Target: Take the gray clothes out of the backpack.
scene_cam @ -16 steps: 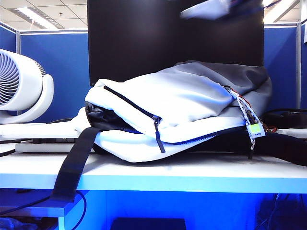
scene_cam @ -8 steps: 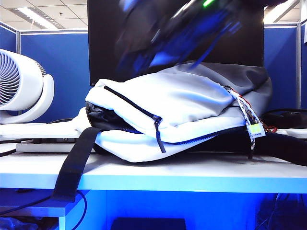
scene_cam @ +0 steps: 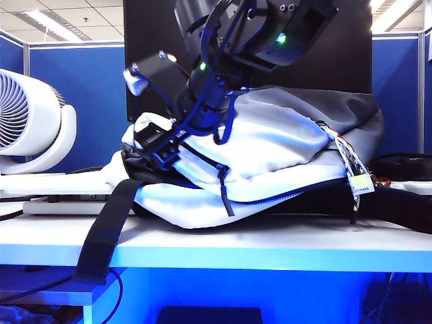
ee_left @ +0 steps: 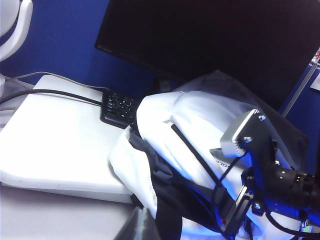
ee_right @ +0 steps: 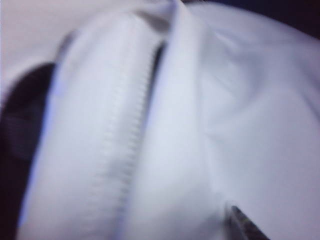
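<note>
The gray clothes (ee_left: 150, 167) lie inside the backpack (scene_cam: 270, 145), showing only as a dark fold in its open mouth at the left end in the exterior view; most of the bundle is hidden under the white front panel. One backpack, lying flat on the white table (scene_cam: 270, 246), its lower edge close to the table's front edge. A black strap (scene_cam: 101, 236) spills over that edge and hangs below it. A corded tag (scene_cam: 359, 182) dangles at the right end. Right gripper (scene_cam: 152, 111) hangs over the backpack's upper left corner, just above the mouth, its two fingers spread wide apart with nothing between them; one finger (ee_left: 240, 132) shows pale in the left wrist view. The right wrist view is blurred, filled with white fabric and one zipper seam (ee_right: 131, 135). Left gripper: only a dark tip at the frame's edge (ee_left: 137, 227), cut off, jaws closed together, well clear of the bag. A raised white slab left of the backpack; beyond it one keyboard (ee_left: 120, 107), one fan (scene_cam: 34, 121), one dark monitor (scene_cam: 155, 47).
</note>
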You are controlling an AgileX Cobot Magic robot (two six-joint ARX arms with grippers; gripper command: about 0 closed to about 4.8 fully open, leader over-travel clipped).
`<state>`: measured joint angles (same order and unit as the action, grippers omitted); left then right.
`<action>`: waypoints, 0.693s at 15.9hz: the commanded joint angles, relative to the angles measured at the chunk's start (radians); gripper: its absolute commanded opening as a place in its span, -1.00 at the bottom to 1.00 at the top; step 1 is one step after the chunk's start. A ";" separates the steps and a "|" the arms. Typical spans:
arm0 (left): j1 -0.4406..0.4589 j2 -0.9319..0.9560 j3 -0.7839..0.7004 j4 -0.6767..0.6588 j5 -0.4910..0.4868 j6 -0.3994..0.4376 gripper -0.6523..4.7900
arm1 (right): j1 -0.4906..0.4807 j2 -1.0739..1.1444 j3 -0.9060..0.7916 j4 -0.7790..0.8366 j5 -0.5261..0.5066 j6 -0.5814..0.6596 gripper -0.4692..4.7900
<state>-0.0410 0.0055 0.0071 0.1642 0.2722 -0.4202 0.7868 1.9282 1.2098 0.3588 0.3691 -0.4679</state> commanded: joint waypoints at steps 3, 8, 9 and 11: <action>0.000 -0.002 0.001 0.027 0.035 0.001 -0.77 | -0.006 -0.027 0.019 0.022 0.085 0.000 -0.84; 0.000 -0.002 0.001 0.203 0.132 0.029 -0.74 | -0.051 -0.144 0.130 0.041 0.069 0.281 -0.84; -0.001 -0.002 0.001 0.236 0.169 0.046 -0.75 | -0.077 -0.158 0.156 0.040 0.045 0.348 -0.84; -0.005 0.011 0.002 0.270 0.200 0.048 -0.74 | -0.124 -0.177 0.198 0.039 -0.008 0.505 -0.84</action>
<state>-0.0422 0.0086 0.0074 0.4095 0.4534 -0.3820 0.6712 1.7691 1.3827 0.3382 0.3969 -0.0761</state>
